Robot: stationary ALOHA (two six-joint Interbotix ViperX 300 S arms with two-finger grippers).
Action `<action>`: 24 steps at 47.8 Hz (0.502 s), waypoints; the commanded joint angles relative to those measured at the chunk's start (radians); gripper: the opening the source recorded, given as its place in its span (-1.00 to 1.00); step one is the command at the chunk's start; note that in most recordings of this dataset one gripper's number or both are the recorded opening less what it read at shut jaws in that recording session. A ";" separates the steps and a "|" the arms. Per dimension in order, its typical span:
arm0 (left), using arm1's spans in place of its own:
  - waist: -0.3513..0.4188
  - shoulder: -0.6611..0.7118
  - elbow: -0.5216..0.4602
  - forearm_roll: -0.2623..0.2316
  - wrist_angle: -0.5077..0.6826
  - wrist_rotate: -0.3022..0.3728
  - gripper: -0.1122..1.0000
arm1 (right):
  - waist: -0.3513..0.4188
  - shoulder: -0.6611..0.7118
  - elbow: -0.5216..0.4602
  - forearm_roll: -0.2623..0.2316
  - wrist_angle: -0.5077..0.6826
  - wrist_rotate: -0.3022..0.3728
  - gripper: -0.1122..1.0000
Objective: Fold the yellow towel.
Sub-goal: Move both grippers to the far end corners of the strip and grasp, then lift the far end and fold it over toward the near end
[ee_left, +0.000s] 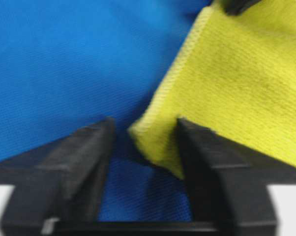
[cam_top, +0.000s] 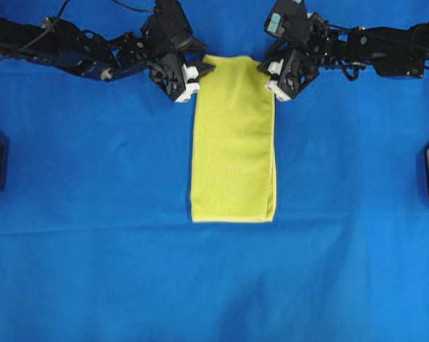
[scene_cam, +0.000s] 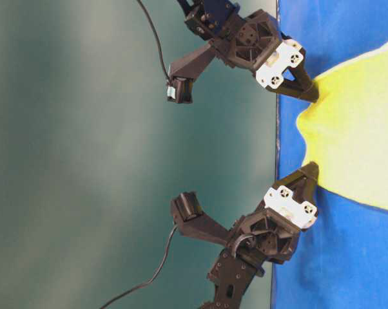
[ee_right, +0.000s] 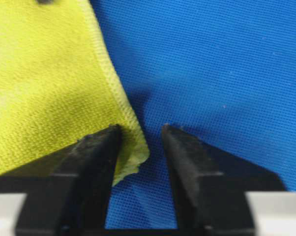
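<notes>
**Two grippers at the towel's far corners**

The towel (cam_top: pixel 233 142) lies folded into a long strip on the blue cloth (cam_top: pixel 93 178), one short end towards its far edge. The left gripper (ee_left: pixel 143 142) straddles one far corner, jaws apart. The right gripper (ee_right: pixel 140 142) straddles the other, jaws also apart, not yet pinched.
</notes>
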State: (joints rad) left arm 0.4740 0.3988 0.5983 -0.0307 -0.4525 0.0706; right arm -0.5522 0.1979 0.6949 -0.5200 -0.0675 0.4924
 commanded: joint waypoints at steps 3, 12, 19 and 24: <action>0.002 -0.015 -0.006 0.002 0.003 0.003 -0.23 | 0.011 -0.009 -0.003 -0.003 0.003 0.000 -0.28; 0.002 -0.020 -0.003 0.003 0.029 0.006 -0.70 | 0.009 -0.014 -0.003 -0.003 0.021 -0.002 -0.72; 0.002 -0.034 -0.005 0.003 0.044 0.006 -0.71 | 0.009 -0.021 -0.012 -0.003 0.040 -0.002 -0.72; 0.002 -0.060 -0.008 0.003 0.060 0.014 -0.71 | 0.006 -0.051 -0.012 -0.003 0.063 -0.002 -0.72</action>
State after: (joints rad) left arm 0.4709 0.3866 0.5998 -0.0276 -0.4004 0.0782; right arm -0.5369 0.1856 0.6918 -0.5216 -0.0261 0.4924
